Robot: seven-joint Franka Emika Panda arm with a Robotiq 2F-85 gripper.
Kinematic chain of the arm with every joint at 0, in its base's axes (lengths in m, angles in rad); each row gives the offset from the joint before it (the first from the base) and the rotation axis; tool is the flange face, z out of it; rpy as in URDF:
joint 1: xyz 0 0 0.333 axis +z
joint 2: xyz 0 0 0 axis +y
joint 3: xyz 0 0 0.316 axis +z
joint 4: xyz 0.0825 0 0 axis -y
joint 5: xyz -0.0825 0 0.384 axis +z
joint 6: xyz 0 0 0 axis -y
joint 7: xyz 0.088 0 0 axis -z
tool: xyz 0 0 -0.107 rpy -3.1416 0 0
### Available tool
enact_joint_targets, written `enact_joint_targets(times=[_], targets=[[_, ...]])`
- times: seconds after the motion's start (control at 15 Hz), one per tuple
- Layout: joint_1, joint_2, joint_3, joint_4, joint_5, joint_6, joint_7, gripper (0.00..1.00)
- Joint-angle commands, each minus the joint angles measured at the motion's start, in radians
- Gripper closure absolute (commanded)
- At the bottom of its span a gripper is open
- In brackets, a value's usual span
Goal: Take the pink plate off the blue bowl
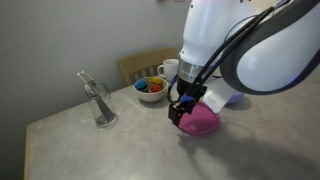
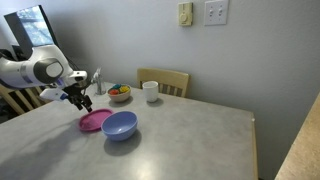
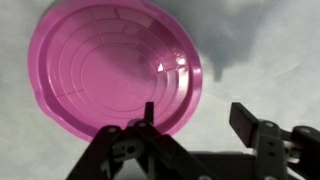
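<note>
**Tool** (image 3: 195, 115): black two-fingered Robotiq unit on a white Franka arm. Jaws stand wide apart and hold nothing. In the wrist view one finger (image 3: 148, 118) overlaps the plate's near edge and the other sits clear of it over bare surface. Whether either finger touches the plate cannot be told. In both exterior views the tool (image 2: 79, 99) hangs low, just above the plate's edge.

**Round flat magenta-pink plastic plate** (image 3: 115, 75): ringed with concentric ridges, slightly raised rim. Lies flat on the worktop, off the bowl and just beside it (image 2: 95, 121).

**Plain round light-blue plastic bowl** (image 2: 119, 125): upright on the worktop, open and uncovered.

**Grey speckled worktop** (image 2: 190, 130): carries all items.

**Small white bowl with colourful contents** (image 2: 119, 93): towards the far edge, well apart from the plate.

**White cup** (image 2: 151, 91): near the small white bowl.

**Clear glass holding a utensil** (image 1: 100, 105): stands alone.

**Wooden chair** (image 2: 165, 79): behind the worktop.
</note>
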Motion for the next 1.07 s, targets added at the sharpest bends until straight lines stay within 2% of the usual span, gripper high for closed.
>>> enact_joint_targets(times=[0.0,0.6,0.93,1.0], targets=[[-0.010,-0.164,0.006,-0.120,0.021,-0.014,0.012,0.00],[-0.081,-0.486,0.067,-0.280,0.022,-0.035,-0.015,0.00],[-0.139,-0.584,0.106,-0.306,0.057,-0.084,-0.080,0.00],[-0.142,-0.533,0.116,-0.271,0.016,-0.059,-0.024,0.00]])
